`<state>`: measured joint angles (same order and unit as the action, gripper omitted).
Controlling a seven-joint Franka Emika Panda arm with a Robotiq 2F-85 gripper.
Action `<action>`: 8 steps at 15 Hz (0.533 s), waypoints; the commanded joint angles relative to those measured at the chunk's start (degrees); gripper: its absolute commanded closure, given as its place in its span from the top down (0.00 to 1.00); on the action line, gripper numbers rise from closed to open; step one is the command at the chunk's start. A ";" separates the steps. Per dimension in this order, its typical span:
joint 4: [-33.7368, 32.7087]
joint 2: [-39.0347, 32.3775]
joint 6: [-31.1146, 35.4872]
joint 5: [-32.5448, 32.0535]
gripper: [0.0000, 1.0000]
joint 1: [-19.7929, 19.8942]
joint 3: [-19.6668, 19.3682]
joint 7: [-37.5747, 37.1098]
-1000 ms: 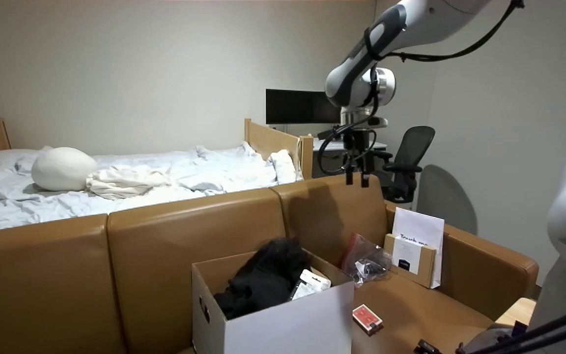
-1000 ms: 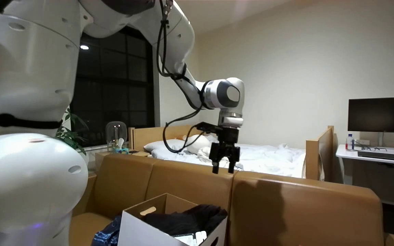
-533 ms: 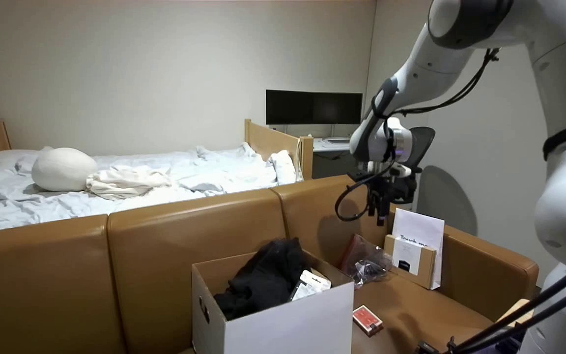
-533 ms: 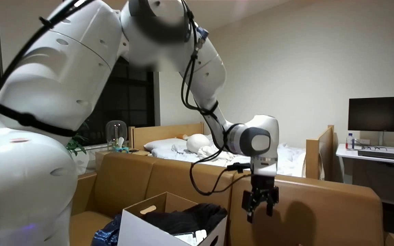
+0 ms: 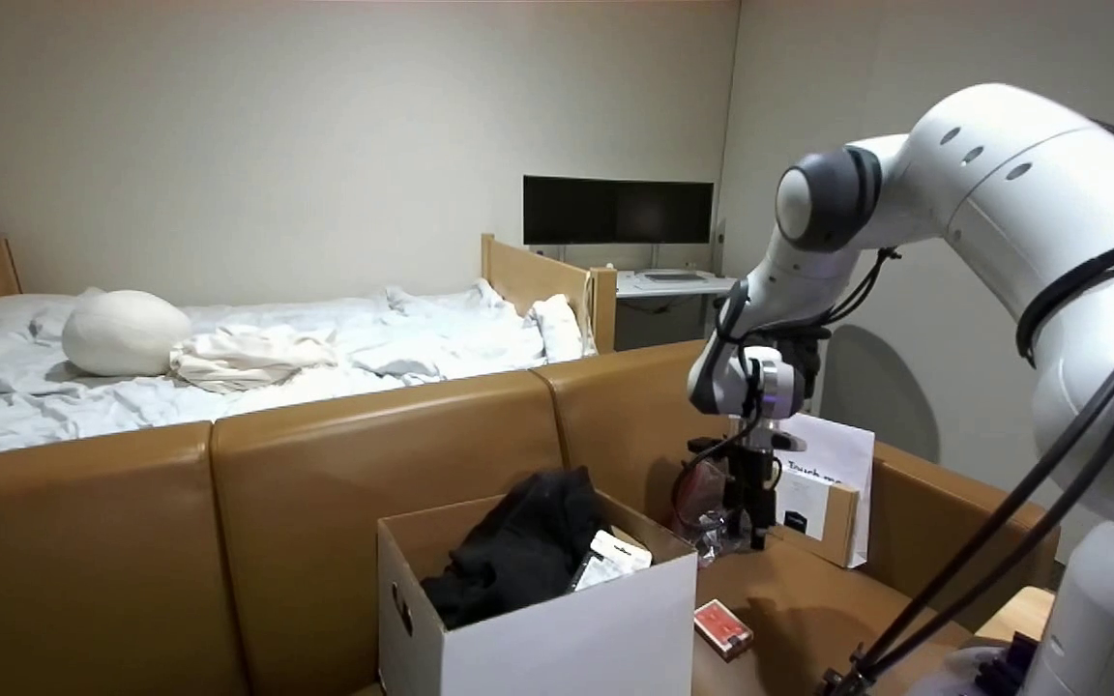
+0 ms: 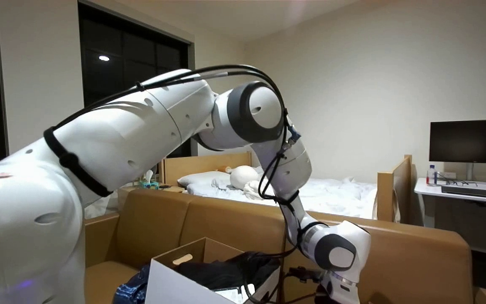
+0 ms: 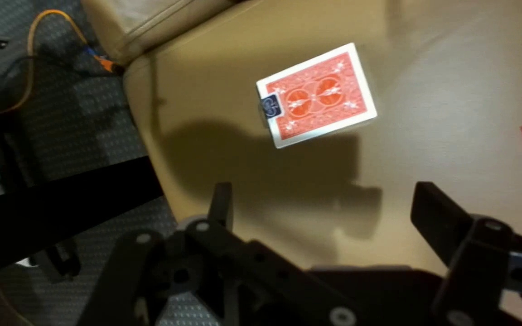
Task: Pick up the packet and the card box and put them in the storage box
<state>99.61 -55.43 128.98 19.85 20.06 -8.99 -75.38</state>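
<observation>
The card box (image 7: 317, 97), red with a pale border and a dark blue seal, lies flat on the brown sofa seat. In an exterior view the card box (image 5: 723, 628) rests just right of the white storage box (image 5: 567, 643). My gripper (image 7: 322, 190) is open with nothing between its fingers. The card box appears ahead of the fingertips in the wrist view, apart from them. In an exterior view the gripper (image 5: 747, 534) hangs low over the seat, behind the card box. Inside the storage box are black cloth (image 5: 518, 551) and white packaging (image 5: 612, 559). Which item is the packet I cannot tell.
A clear bag (image 5: 707, 532) with a red top lies against the sofa back. A brown box with a white sleeve (image 5: 813, 507) and a white sheet (image 5: 857, 449) lean by the armrest (image 5: 963, 517). Blue cloth (image 6: 131, 289) lies beside the storage box.
My arm has come down from above the sofa back to low over the seat, passing rightward in both exterior views. The gripper has stayed open; the card box and storage box have not moved.
</observation>
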 commanded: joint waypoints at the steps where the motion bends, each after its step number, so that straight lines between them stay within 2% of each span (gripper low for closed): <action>1: -14.54 -10.62 -13.93 -0.81 1.00 1.22 -1.57 1.46; 3: -19.95 -14.49 -20.19 -1.77 1.00 0.94 -2.34 1.49; 5: -23.59 -17.76 -22.87 -1.16 1.00 0.68 -2.83 0.03; 8: -25.55 -20.66 -20.19 2.84 1.00 2.25 -2.95 -3.75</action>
<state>77.41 -73.08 108.58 19.61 20.50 -11.72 -76.40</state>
